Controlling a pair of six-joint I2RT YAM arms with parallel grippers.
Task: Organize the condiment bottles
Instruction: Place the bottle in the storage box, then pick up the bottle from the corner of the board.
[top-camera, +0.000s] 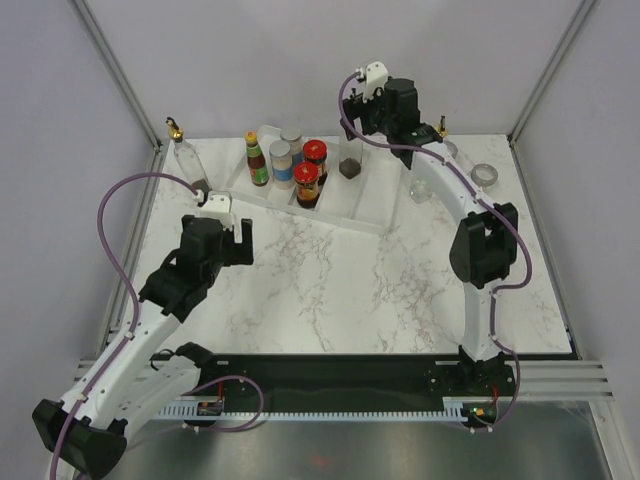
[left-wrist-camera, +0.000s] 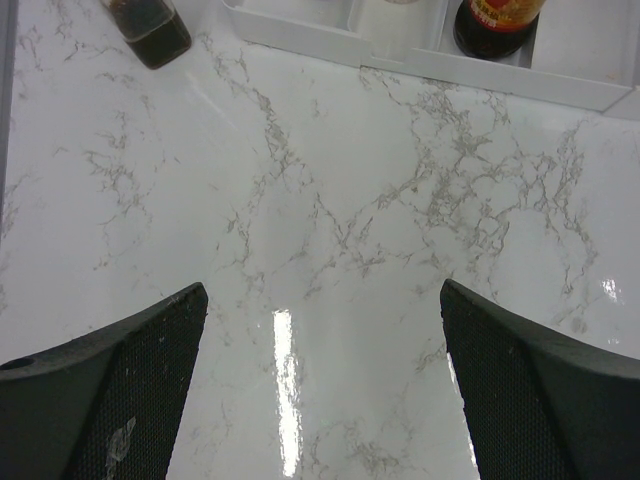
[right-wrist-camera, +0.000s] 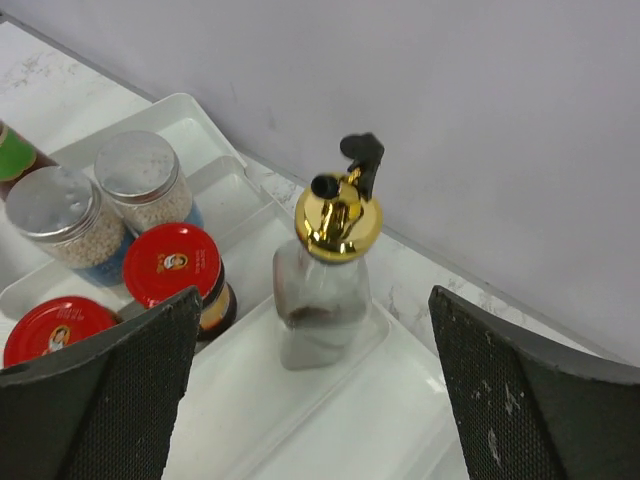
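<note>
A white ridged tray (top-camera: 345, 212) at the back holds an orange-capped sauce bottle (top-camera: 258, 160), two silver-lidded spice jars (top-camera: 281, 163), two red-lidded dark jars (top-camera: 307, 184) and a gold-spouted glass cruet (top-camera: 351, 163). My right gripper (top-camera: 372, 118) is open and hangs above that cruet (right-wrist-camera: 325, 290), which stands upright in the tray between and below the fingers, untouched. Another cruet (top-camera: 185, 155) stands on the table at the far left. My left gripper (top-camera: 238, 238) is open and empty over bare marble (left-wrist-camera: 322, 290). That cruet's dark base (left-wrist-camera: 150, 30) shows at the top left.
More glass containers (top-camera: 421, 190) and a silver-lidded jar (top-camera: 485, 175) stand at the back right, partly behind my right arm. The red lids (right-wrist-camera: 170, 265) and silver lids (right-wrist-camera: 140, 175) sit left of the cruet. The back wall is close behind the tray.
</note>
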